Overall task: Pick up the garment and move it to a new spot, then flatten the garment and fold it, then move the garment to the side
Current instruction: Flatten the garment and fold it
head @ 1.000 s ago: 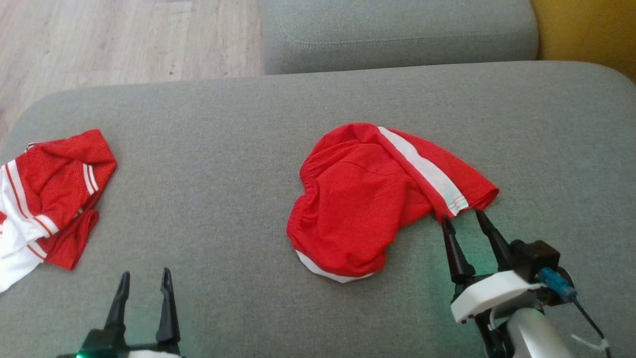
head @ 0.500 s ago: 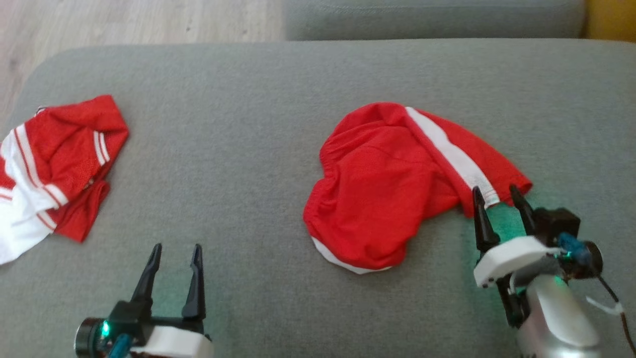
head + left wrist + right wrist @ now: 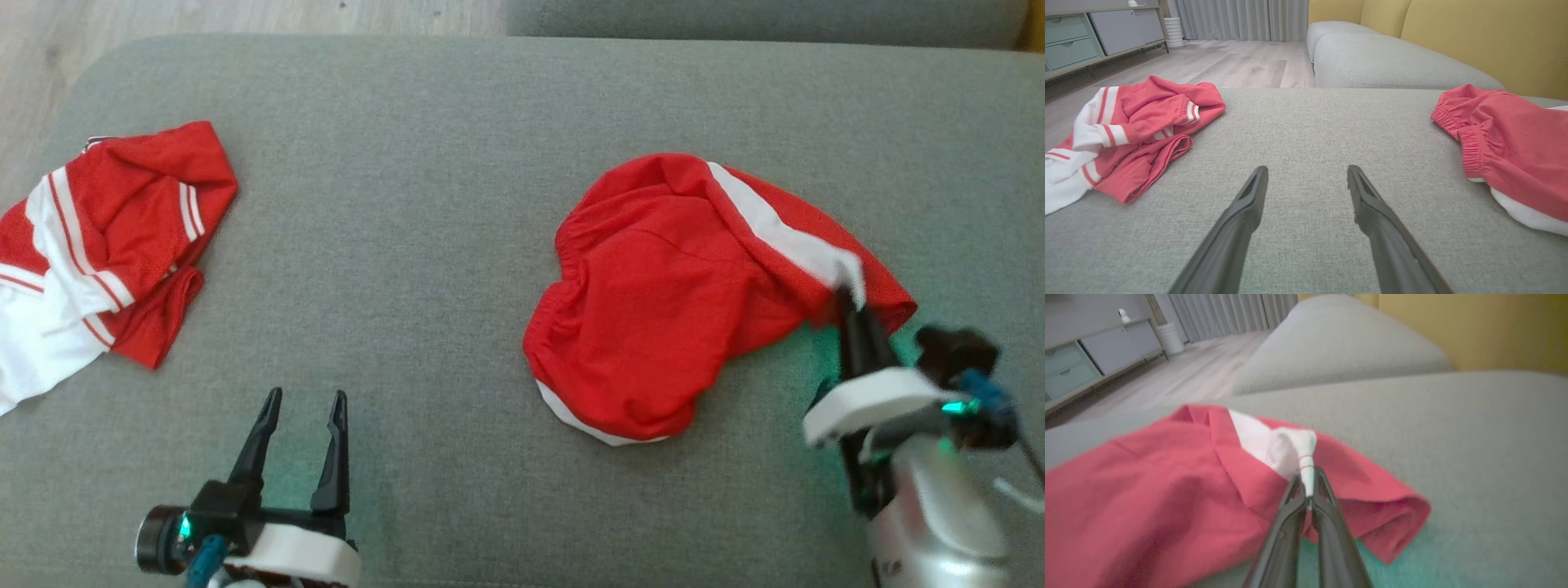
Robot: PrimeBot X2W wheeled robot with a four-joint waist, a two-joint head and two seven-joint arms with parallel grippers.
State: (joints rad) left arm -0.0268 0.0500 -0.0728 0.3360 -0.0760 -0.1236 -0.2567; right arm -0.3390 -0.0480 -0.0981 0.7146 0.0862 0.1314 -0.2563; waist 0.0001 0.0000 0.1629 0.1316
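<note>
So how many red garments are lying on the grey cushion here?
2. The striped red-and-white shirt lies at the cushion's left edge; the red shorts lie right of centre, their white band pinched by the right gripper. None looks hidden.

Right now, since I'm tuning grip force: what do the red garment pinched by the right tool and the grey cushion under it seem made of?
Red garment: soft matte knit, probably light jersey or mesh; it folds limply where the right tool pinches it, and one edge is elastic-gathered. Grey cushion: matte woven upholstery, fine flecked weave; filling hidden.
</note>
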